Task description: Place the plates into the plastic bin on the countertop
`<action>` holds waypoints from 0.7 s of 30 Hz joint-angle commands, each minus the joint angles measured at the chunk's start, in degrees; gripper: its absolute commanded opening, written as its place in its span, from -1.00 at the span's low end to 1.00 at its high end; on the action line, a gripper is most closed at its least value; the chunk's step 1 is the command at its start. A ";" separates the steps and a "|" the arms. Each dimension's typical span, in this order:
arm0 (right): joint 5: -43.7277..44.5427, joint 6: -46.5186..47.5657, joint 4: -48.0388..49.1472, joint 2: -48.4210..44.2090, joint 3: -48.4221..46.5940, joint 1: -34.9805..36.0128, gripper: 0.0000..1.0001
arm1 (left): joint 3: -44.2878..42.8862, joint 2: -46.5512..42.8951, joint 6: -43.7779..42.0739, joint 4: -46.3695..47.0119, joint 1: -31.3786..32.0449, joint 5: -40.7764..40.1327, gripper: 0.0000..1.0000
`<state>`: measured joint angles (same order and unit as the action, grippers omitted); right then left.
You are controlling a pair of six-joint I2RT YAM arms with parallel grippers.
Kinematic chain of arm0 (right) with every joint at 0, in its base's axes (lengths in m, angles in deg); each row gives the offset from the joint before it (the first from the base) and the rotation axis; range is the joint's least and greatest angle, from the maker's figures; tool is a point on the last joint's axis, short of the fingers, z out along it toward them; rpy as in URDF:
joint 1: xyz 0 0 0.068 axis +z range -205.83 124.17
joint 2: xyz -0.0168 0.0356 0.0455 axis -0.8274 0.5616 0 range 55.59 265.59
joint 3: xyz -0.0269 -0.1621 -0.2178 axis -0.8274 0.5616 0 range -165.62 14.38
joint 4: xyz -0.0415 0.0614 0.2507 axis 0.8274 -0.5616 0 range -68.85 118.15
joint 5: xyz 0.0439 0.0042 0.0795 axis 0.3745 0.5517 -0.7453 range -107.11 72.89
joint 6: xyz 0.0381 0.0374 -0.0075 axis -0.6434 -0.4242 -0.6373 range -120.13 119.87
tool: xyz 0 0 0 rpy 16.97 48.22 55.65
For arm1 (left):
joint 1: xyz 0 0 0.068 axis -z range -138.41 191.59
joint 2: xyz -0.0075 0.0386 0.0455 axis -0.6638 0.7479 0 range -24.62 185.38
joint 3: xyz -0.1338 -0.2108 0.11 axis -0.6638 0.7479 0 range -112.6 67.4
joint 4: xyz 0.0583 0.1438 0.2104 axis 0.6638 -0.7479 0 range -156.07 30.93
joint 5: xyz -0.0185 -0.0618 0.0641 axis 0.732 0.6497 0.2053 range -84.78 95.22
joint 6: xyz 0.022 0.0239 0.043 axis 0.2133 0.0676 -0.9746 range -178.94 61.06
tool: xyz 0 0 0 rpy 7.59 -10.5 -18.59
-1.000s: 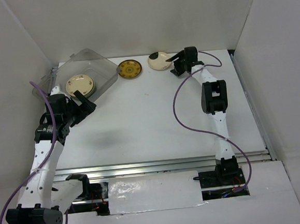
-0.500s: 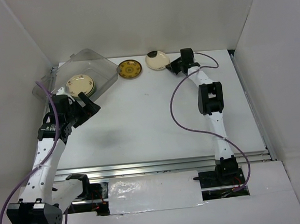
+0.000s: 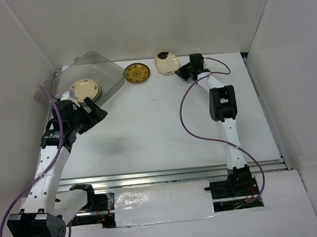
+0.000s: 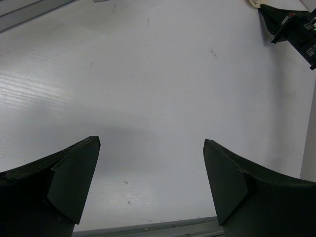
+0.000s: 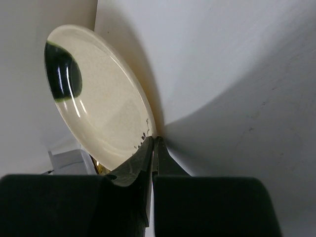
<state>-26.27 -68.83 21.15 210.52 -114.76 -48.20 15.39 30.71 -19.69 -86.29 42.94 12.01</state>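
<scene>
Cream plate: lying at the far edge of the countertop, rim touching the right fingertips.
Right gripper: jaws pressing fully together; possibly pinching the rim, unclear.
Left gripper: hovering wide apart, holding nothing.

Closes right end effector at plate rim; eases left end effector slightly back from bin.
</scene>
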 commanded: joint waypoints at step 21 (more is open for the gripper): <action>-0.93 3.31 7.54 -17.13 27.99 -0.70 -1.00 | 0.68 -2.51 0.22 1.12 2.26 -0.81 0.99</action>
<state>-26.65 -67.57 29.52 193.91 -85.76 -48.70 15.89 29.33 -19.67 -86.12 44.62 11.86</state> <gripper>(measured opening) 0.009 0.993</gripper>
